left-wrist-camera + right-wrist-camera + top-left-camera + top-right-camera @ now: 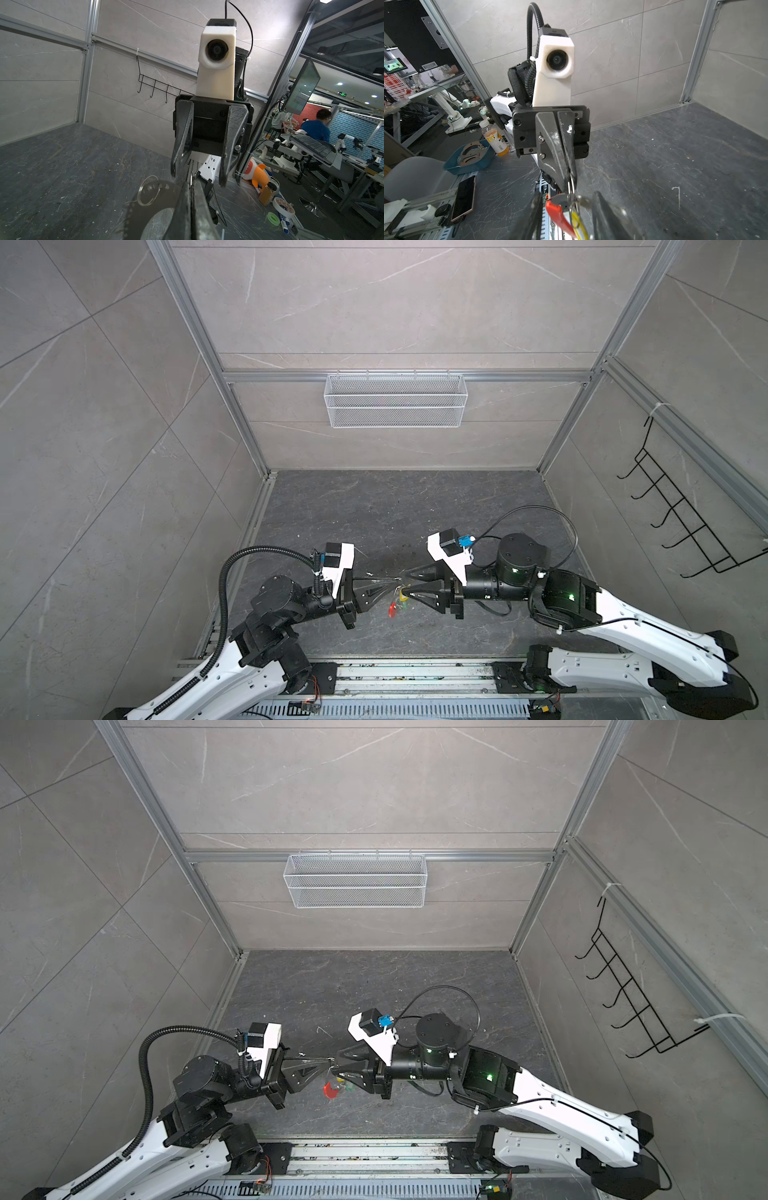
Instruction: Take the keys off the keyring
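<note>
Both top views show my left gripper [397,582] [329,1060] shut on the keyring's thin grey hoop [571,184], holding it above the dark floor. Below the grip hang the red sleeve [392,610] [330,1090] [560,216], the yellow-tagged key [402,596] [579,226] and the green-tagged key [405,605] [349,1087]. My right gripper [407,583] [338,1064] [568,194] faces the left one tip to tip. It is open, its fingers [536,216] either side of the hanging keys. In the left wrist view a small metal ring [148,193] shows beside the shut left gripper [192,182].
A white mesh basket [395,400] hangs on the back wall. A black hook rack [681,506] is fixed to the right wall. The arms' base rail [415,676] runs along the front edge. A bottle [494,139], a blue tray [469,158] and a phone [464,197] lie outside the cell.
</note>
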`<state>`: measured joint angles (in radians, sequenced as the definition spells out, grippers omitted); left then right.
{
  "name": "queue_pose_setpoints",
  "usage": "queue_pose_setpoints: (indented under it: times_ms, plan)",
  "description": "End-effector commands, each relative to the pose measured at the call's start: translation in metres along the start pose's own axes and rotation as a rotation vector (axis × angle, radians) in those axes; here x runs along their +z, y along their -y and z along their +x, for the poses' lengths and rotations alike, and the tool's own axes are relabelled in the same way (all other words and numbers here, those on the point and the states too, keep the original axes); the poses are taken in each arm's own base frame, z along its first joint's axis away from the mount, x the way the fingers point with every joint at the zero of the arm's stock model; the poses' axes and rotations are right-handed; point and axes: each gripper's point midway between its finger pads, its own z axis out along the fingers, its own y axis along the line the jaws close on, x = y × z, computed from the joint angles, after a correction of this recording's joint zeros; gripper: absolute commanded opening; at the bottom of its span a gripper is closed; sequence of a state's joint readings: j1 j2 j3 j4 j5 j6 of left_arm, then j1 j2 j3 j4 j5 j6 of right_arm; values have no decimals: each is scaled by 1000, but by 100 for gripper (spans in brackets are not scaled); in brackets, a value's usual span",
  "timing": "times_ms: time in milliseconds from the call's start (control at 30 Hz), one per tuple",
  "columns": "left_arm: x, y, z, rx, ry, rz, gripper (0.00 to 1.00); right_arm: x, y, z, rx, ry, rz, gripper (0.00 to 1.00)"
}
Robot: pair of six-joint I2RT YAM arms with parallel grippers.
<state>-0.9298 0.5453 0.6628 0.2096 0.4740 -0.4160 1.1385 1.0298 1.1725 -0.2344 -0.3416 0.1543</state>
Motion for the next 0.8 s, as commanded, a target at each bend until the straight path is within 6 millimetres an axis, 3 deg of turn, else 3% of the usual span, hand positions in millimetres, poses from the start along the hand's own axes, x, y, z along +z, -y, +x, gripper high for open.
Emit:
queue_pose_setpoints:
  times_ms: [0,233,633,767]
  plan:
    - [-4,12,-18,41,65,37,0,3,-5,-8,14,24,-29,36]
    - [-6,10,-19,46,79,26,0,5,-2,-1,28,20,-24,20]
    - [-7,10,-20,49,87,18,0,8,1,6,44,12,-17,21]
    - [-8,11,-21,51,90,18,0,7,0,6,43,11,-20,4]
